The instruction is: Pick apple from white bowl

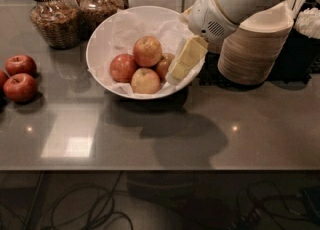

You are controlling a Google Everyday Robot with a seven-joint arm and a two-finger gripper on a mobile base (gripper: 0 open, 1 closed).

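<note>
White glossy bowl (pixel 90 56); cream gripper (pixel 173 76) at its right rim, width unclear.
Top red-yellow apple (pixel 147 50) is likely firm and slick; pinch its sides.

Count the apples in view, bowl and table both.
7. Four in the white bowl: top apple, left apple, front apple, right apple partly behind the gripper at the bowl's right rim. Three red apples left on the table, one cut by frame edge. Others may hide beneath.

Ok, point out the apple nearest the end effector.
The rightmost apple in the bowl, only partly visible; the end effector hangs beside it at the rim.
</note>
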